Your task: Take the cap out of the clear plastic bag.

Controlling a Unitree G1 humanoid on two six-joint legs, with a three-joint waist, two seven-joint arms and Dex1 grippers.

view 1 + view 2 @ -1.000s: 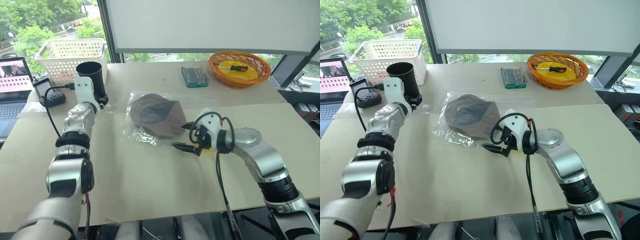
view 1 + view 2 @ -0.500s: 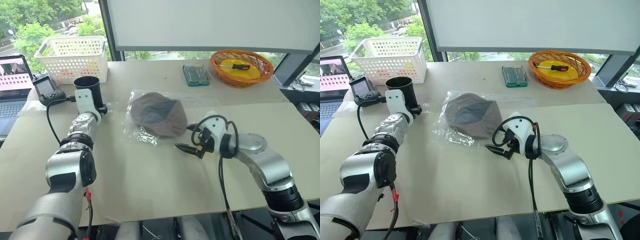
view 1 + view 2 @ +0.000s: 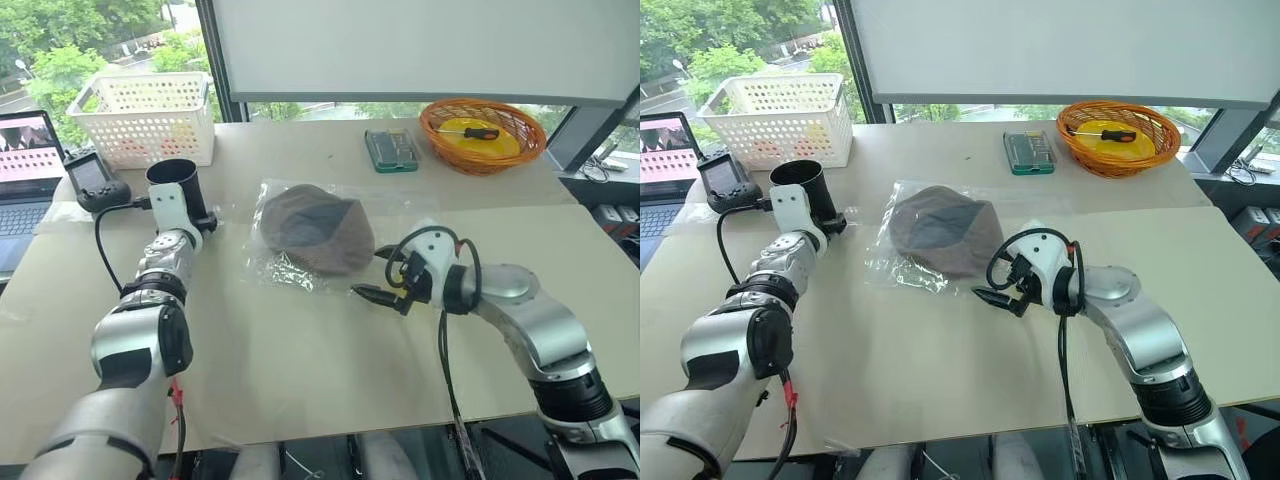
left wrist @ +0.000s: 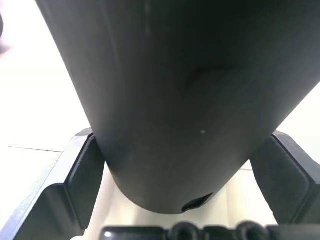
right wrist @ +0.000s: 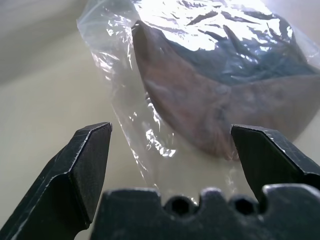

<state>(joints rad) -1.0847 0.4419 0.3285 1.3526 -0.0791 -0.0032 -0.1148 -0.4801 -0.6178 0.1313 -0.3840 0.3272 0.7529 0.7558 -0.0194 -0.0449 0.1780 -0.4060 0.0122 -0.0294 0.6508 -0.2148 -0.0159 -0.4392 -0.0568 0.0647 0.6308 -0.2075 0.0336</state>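
Both of my grippers are open wide. My right gripper (image 3: 374,275) sits near the middle of the frame, a little to the right, just above the tabletop (image 3: 300,370). Its two black fingers stand far apart and hold nothing. It points toward the left of the frame, at the cap (image 3: 315,228).

The cap is brown and soft, with a dark patch on top. It lies flat inside the clear plastic bag (image 3: 290,262), just above the middle of the frame. The bag is shiny and full of wrinkles. It spreads out a bit past the cap on the tabletop. The cap and bag lie just up and to the left of my right gripper. The gripper is near the bag's edge, but I cannot tell if it touches. In the right wrist view, the cap (image 5: 220,95) fills the space beyond my two spread fingers (image 5: 85,165), with the bag's (image 5: 120,75) crinkly edge closest to them.

My left gripper (image 4: 190,165) is at the left of the frame, by a black cup (image 3: 176,180) that stands upright. In the left wrist view, the cup (image 4: 190,90) stands between my two open fingers (image 4: 80,175). I cannot tell if they press on it. The cup is well apart from the cap.
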